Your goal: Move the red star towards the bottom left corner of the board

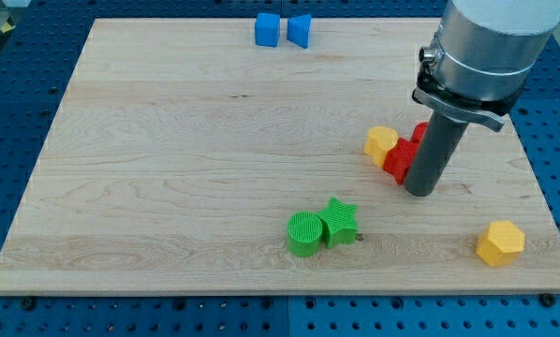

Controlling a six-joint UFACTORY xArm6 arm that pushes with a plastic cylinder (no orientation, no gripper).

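Note:
The red star lies right of the board's centre, partly hidden behind my rod. My tip rests on the board touching the star's lower right side. A yellow block touches the star's left side. The bottom left corner of the board is far to the view's left.
A green cylinder and a green star touch each other near the bottom centre. A yellow hexagonal block sits at the bottom right. Two blue blocks sit at the top edge.

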